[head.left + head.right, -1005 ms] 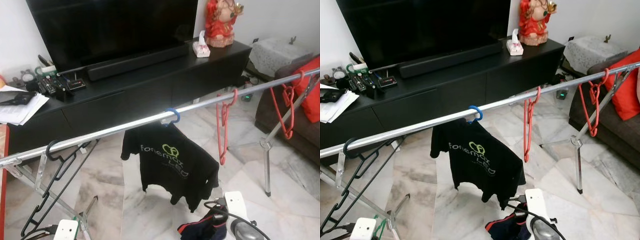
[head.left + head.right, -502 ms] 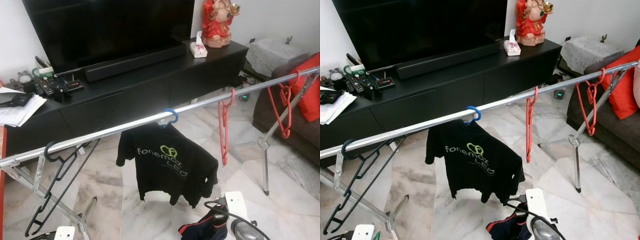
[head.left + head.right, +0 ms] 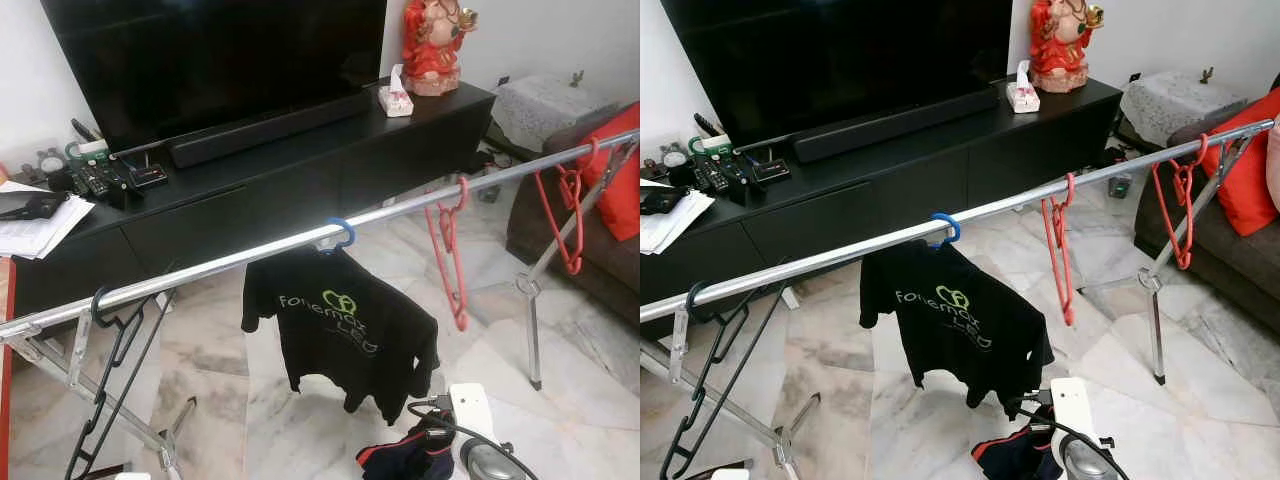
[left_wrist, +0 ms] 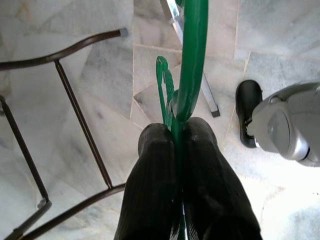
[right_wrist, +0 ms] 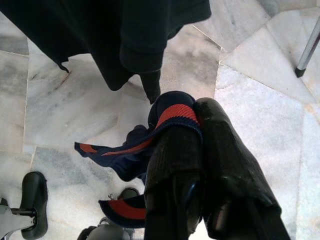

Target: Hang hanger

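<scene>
Jaws of left gripper (image 4: 181, 145) clenched on green hanger (image 4: 192, 65), right gripper (image 5: 200, 130) pinching navy-red garment (image 5: 150, 145), both low.

Glossy green plastic hanger (image 4: 192, 65), shiny metal rail (image 3: 250, 258), polished marble floor (image 3: 590, 420).

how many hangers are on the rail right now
4 on the rail: black hanger at its left end, blue hanger carrying the black t-shirt mid-rail, red hanger beyond it, red hangers, possibly several bunched, near the sofa.
</scene>
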